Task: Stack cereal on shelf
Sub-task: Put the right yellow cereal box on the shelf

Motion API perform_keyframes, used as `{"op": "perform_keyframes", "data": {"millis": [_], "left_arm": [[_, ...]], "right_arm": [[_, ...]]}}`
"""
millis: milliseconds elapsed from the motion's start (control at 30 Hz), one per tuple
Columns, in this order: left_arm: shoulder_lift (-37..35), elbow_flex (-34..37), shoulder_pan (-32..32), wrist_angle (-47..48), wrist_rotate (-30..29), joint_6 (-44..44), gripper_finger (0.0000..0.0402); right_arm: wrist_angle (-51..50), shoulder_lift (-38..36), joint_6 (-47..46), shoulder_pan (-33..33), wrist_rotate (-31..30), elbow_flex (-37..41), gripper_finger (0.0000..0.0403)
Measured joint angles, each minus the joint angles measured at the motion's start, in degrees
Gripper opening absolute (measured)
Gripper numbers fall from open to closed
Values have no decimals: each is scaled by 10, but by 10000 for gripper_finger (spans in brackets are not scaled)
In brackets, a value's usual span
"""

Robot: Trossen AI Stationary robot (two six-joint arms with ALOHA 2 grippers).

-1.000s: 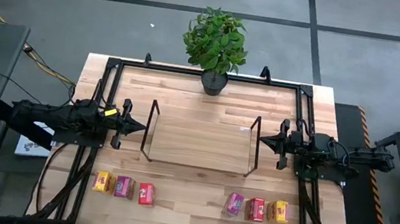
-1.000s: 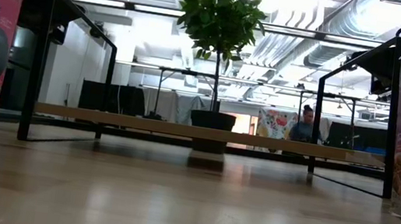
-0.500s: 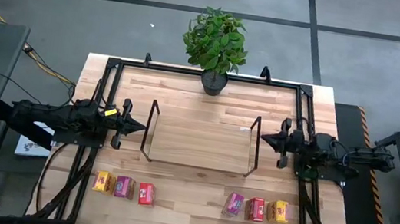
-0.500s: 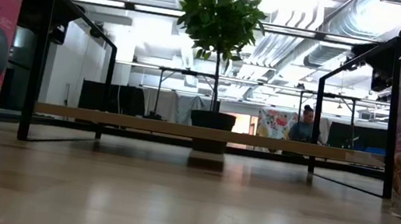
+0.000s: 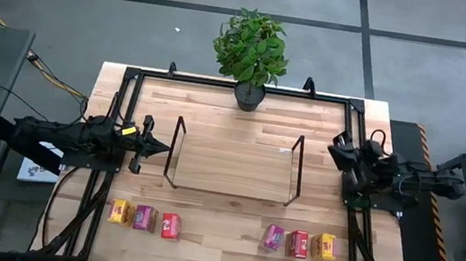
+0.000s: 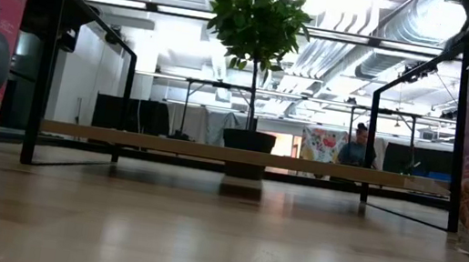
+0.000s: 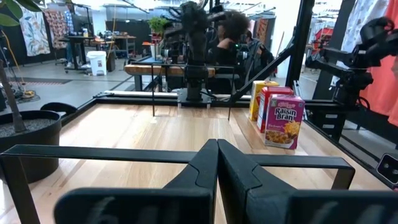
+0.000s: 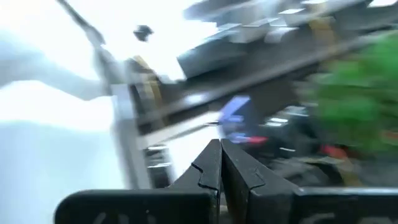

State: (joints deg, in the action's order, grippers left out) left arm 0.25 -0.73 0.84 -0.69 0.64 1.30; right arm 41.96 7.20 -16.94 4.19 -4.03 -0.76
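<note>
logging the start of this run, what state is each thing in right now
left gripper: shut, empty, beside the shelf's left end
right gripper: shut, empty, right of the shelf
shelf: bare, no boxes on it
left three cereal boxes: upright in a row, front of table
right three cereal boxes: upright in a row, front of table

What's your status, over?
Left gripper and right gripper shut, empty. Six cereal boxes on table, shelf bare. Nothing in the way.

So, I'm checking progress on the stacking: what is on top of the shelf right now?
Nothing shows on the shelf: from above its board is bare. All six cereal boxes sit on the table in two rows of three near the front edge. Nothing covers the board.
</note>
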Motion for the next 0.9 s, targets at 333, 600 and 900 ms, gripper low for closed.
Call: {"op": "perform_keyframes", "data": {"millis": [333,600,900], "left_arm": [[0,0,0,0,0,0,0],[0,0,0,0,0,0,0],[0,0,0,0,0,0,0]], "right_arm": [[36,199,99,47,34,-134,1],[-483,328,66,111,-191,-438,64],[-1043,521,-347,171,-162,-734,172]]}}
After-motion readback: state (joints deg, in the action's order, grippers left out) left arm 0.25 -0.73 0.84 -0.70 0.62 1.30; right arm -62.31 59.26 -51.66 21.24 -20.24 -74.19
